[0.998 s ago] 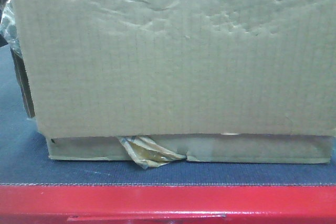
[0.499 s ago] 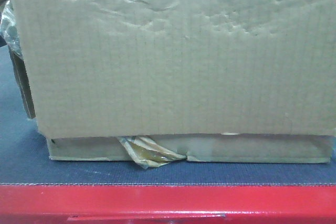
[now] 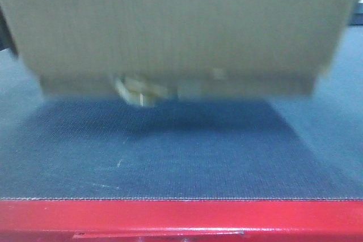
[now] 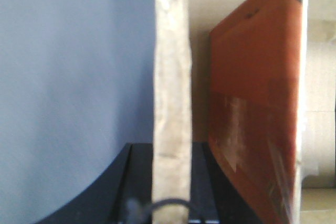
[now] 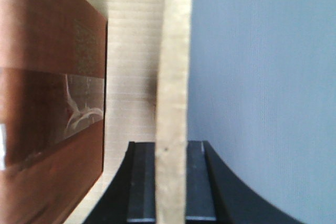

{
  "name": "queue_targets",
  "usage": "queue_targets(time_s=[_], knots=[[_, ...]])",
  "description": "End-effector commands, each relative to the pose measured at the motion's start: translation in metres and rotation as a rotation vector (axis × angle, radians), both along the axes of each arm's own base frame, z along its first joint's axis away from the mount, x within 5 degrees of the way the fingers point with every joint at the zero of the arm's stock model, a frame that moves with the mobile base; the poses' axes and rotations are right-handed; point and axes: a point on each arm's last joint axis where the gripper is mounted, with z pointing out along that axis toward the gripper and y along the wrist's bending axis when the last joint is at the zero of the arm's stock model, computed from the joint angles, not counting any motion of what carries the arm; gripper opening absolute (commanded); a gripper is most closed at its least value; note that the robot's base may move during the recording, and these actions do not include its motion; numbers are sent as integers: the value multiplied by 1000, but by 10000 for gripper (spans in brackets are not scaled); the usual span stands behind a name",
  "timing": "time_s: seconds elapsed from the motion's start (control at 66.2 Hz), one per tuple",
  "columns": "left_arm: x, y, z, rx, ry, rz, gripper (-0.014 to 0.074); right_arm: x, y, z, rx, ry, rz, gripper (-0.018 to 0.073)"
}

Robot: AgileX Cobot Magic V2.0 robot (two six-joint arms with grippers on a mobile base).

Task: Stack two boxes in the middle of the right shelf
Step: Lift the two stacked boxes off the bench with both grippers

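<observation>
One brown cardboard box (image 3: 170,26) hangs blurred above the dark grey surface (image 3: 170,157), casting a shadow on it. A tuft of yellowish tape (image 3: 139,92) dangles from its lower edge. In the left wrist view my left gripper (image 4: 170,150) is shut on the pale edge of a box wall (image 4: 170,66). My right gripper (image 5: 170,148) is likewise shut on the opposite box wall (image 5: 175,51), one black finger on each side. The shelf is out of view.
The dark grey matte surface ends in a red front edge (image 3: 181,216). Inside the box a reddish-brown panel with shiny clear tape (image 4: 257,103) (image 5: 47,103) stands close to each gripped wall. Pale blue-grey background fills the outer side of both wrist views.
The box, which rested on the dark grey surface with its base near the red edge, has risen; its bottom edge is now much higher in the front view and blurred.
</observation>
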Motion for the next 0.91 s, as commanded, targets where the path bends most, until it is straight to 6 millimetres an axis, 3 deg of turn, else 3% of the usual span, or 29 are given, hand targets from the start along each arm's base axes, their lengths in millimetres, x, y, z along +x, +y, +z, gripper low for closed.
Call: queue_targets(time_s=[0.0,0.212,0.317,0.892], knots=[[-6,9,32,15,-144,24,-111,-7,-8,41,-21,-212,-19,-158],[-9,11,69,-10,-376,-20,-111,-10,-11,80,-9,-409,-15,-158],[-11,11,76,-25,-430,-37,-111,-12,-11,91,7,-463,-12,-158],[-10,16,80,32,-463,-22,-111,-12,-12,90,67,-438,-64,-158]])
